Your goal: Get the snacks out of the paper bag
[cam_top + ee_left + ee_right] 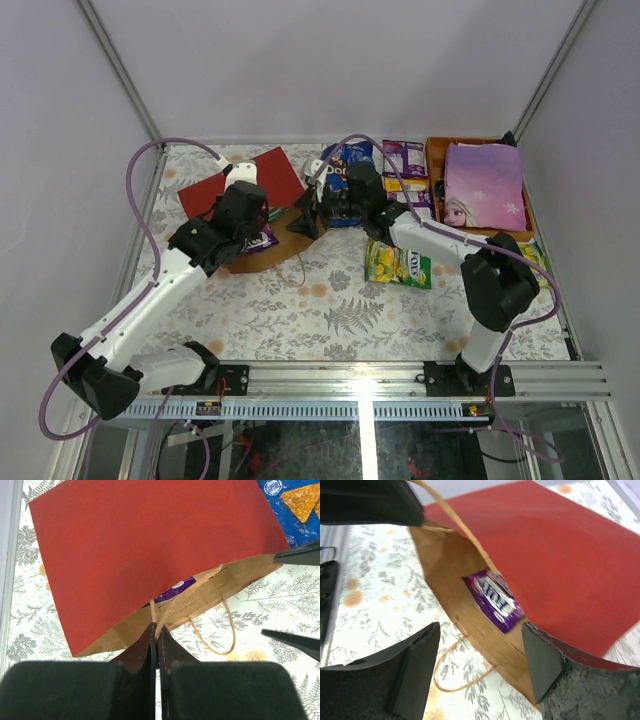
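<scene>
Purple packet (495, 600) mostly hidden inside red paper bag (150, 545), lettering half legible, cropped blue chip bag (287, 515) reading "EXPORT", left gripper (156, 635) clenched on bag handle, right gripper (480, 632) released.

I work in a robotics lab cell, a boxed-in test bench rather than a room anyone lives in. Plain pale wall panels (330, 60) close it on three sides, joined by bare metal corner posts (118, 62). My left arm (150, 300) and my right arm (495, 285) are bolted to a slotted aluminium rail (320, 375) along the near edge, and a purple cable (130, 180) loops loose beside the left one. The only homely touch is the fern-print cloth (330, 320) spread over the table.
</scene>
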